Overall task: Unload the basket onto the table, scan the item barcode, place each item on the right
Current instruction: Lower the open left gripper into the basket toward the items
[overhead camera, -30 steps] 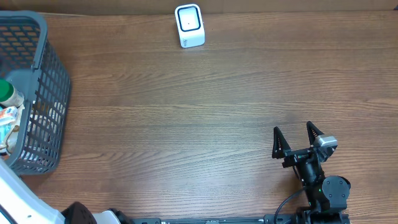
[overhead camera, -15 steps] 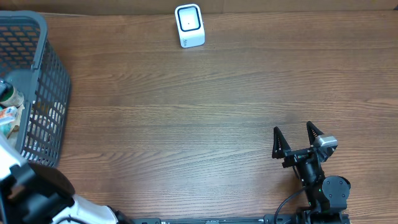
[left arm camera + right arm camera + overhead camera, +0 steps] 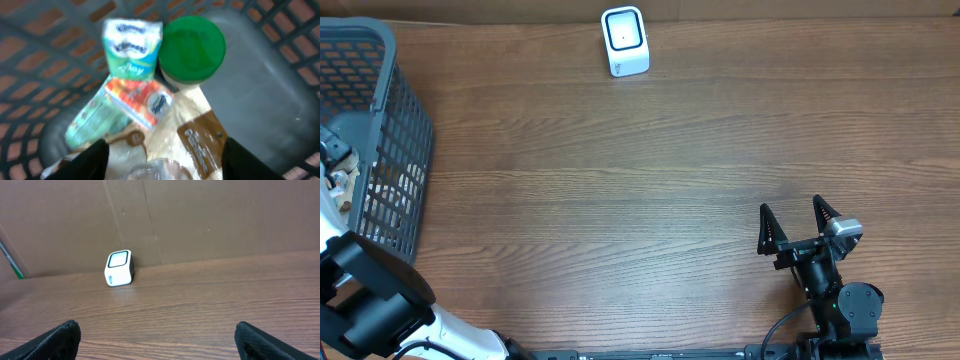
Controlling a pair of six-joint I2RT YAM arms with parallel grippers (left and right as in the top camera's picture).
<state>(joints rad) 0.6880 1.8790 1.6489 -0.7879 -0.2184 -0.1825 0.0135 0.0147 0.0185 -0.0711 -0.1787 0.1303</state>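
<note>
Kleenex tissue pack point(image 3: 132, 42), green-lidded jar point(image 3: 192, 49), orange-and-white packet point(image 3: 140, 100) and brown pouch point(image 3: 202, 142) lie heaped in the gray basket point(image 3: 380, 45) at 9 o'clock on the desk point(image 3: 650, 170). Any of them could be the item to scan. The left pincer point(image 3: 165, 145) hangs over them about half open, clasping nothing visible. The packs look light, soft and slick, so they are best pinched across their narrow sides. The jar looks stiff, heavier and wide. The right pincer point(image 3: 798, 225) at 5 o'clock gapes empty, and the white scanner point(image 3: 624, 41) sits at 12 o'clock.
</note>
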